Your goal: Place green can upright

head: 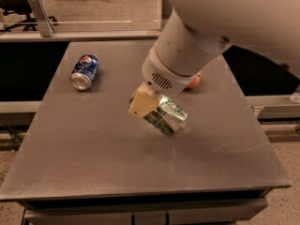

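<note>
Grey table (93, 163) fills most of the view. Speckled floor and a metal frame post (40, 13) lie beyond its far edge.

A thick white arm (234, 18) comes in from the upper right and bends down over the middle of the table, hiding part of the far side.

Near the far left corner, a blue Pepsi can (84, 71) lies on its side, well apart from the arm. Its silver end faces the near left. Whether it is opened or holds anything cannot be told.

The green can (171, 118) is at the middle of the table, just under the arm's wrist. It is tilted, neither flat nor upright, with its lower end towards the near right and a shadow beneath it. Its contents do not show.

The gripper (155, 112) hangs from the wrist right at the can and is clamped on it. One cream finger (140, 104) presses the can's left side; the other is hidden behind the can.

A small orange-red thing (195, 81) peeks out behind the arm, resting on the table; what it is cannot be told.
</note>
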### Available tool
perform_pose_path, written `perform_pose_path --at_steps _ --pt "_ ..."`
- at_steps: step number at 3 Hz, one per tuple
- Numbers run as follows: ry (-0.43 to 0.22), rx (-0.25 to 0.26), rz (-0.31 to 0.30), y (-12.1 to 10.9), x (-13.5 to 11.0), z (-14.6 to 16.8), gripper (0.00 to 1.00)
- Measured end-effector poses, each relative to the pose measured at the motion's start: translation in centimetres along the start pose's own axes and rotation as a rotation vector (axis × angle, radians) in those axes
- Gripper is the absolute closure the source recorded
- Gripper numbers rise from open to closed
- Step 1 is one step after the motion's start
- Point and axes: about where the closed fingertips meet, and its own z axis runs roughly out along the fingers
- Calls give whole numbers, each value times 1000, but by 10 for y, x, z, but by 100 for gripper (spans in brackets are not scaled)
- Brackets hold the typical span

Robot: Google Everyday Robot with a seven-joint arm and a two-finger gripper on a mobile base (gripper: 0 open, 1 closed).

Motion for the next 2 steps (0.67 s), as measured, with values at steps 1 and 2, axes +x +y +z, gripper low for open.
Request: perform_pose_path --at_steps 1,2 --pt "-116 30 -13 -9 -8 -16 100" --pt "-101 12 -3 -26 7 -5 100"
